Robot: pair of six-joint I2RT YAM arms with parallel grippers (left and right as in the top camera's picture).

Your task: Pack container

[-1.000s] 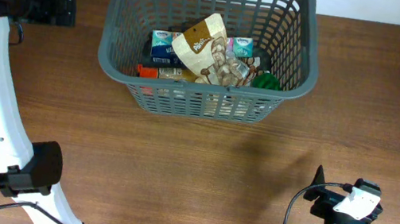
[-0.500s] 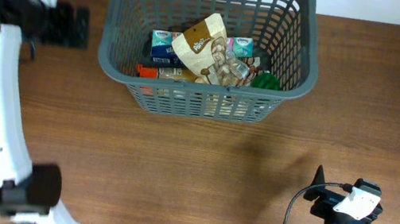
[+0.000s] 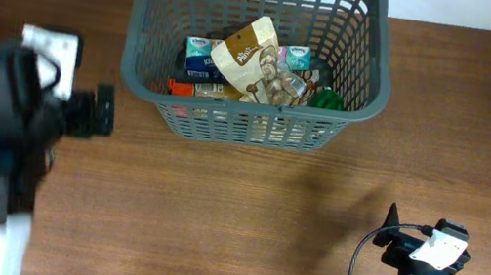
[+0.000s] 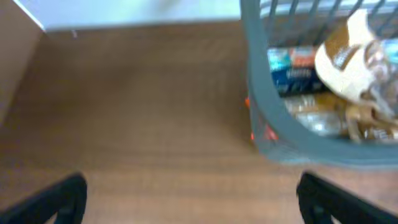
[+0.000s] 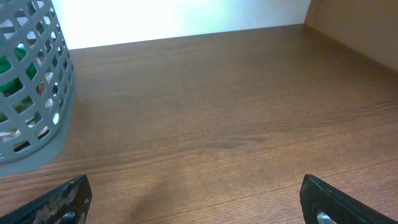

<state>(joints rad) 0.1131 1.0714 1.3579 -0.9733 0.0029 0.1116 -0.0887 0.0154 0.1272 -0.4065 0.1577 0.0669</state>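
A brown wooden desk [image 3: 244, 207] is shown; the container [image 3: 248, 123] is set at its far edge, packets [image 3: 249, 54] piled inside; the left jaws, left of the container, are spread empty; the right jaws, well apart from it, likewise.

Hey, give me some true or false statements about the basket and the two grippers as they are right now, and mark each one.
1. The container is empty. False: it holds a tan snack bag, some boxes and other items.
2. The left gripper has its jaws open with nothing between them. True.
3. The right gripper is shut on the tan snack bag. False: its jaws are open and empty above the bare table.
4. The container stands upright on the table. True.
5. The left gripper hangs inside the container. False: it is outside the container, over the table beside it.
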